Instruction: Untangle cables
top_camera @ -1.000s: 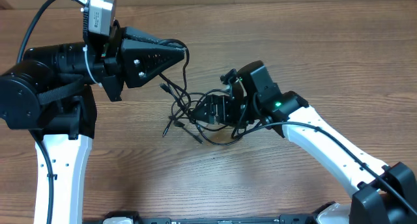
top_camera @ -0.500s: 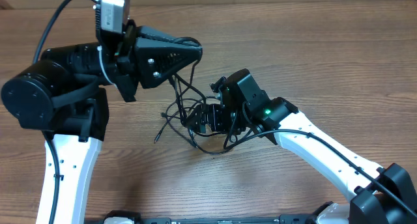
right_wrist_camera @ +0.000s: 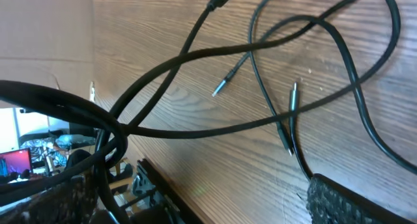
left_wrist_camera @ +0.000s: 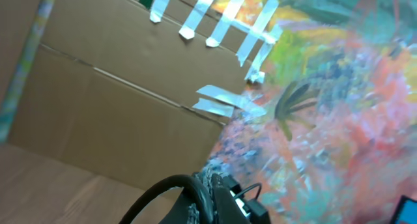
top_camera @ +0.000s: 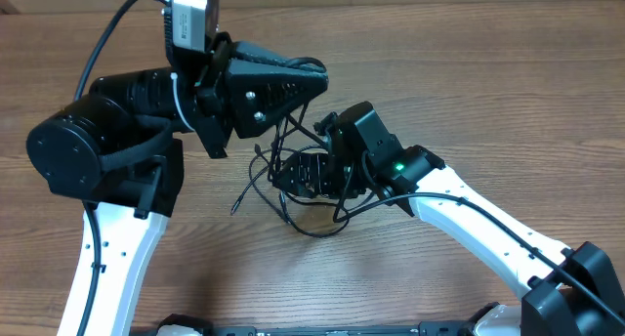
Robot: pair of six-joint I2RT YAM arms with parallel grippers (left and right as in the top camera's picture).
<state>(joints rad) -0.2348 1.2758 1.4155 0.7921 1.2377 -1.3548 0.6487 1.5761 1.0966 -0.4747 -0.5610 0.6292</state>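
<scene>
Cables (top_camera: 285, 191) lie tangled at the centre of the overhead frame, strands climbing to the raised left gripper (top_camera: 317, 74), seemingly pinched on them, the right gripper (top_camera: 305, 172) nearest, inside the knot; the left wrist view misses them; the right wrist view shows its fingers (right_wrist_camera: 345, 198) apart, lines crossing diagonally between.

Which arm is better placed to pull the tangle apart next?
Probably right: the right fingers sit low at the cables, strands close in wrist view; the left fingers are raised, camera facing cardboard.
</scene>
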